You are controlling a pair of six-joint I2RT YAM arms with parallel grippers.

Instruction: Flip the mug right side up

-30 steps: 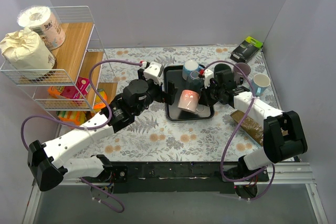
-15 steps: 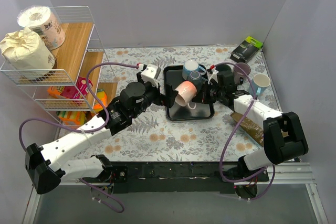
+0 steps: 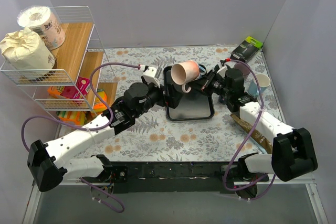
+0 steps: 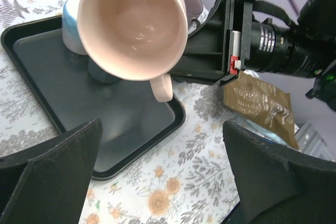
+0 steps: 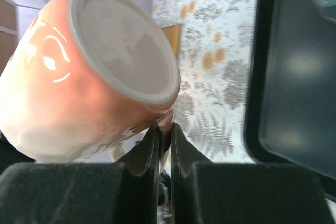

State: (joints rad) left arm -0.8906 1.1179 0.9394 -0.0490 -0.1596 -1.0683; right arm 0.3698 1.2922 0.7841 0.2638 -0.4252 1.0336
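Note:
The pink mug (image 3: 185, 72) hangs in the air above the back of the black tray (image 3: 190, 109), tilted on its side. Its mouth faces my left wrist camera (image 4: 132, 24) and its base faces my right wrist camera (image 5: 79, 93). My right gripper (image 5: 164, 132) is shut on the mug's handle (image 4: 161, 87); it shows in the top view (image 3: 203, 81) to the right of the mug. My left gripper (image 3: 167, 94) is open and empty at the tray's left edge, with its jaws wide apart (image 4: 163, 182) and facing the pink mug.
A blue and white mug (image 4: 71, 27) stands on the tray behind the pink one. A purple mug (image 3: 242, 70), a white mug (image 3: 261, 81), a brown packet (image 3: 252, 127) and a black box (image 3: 247, 49) lie at the right. A wire shelf (image 3: 68, 51) stands at the left.
My right gripper has lifted the pink mug off the tray toward the back and turned it, so its mouth now faces left and upward. My left arm has hardly moved.

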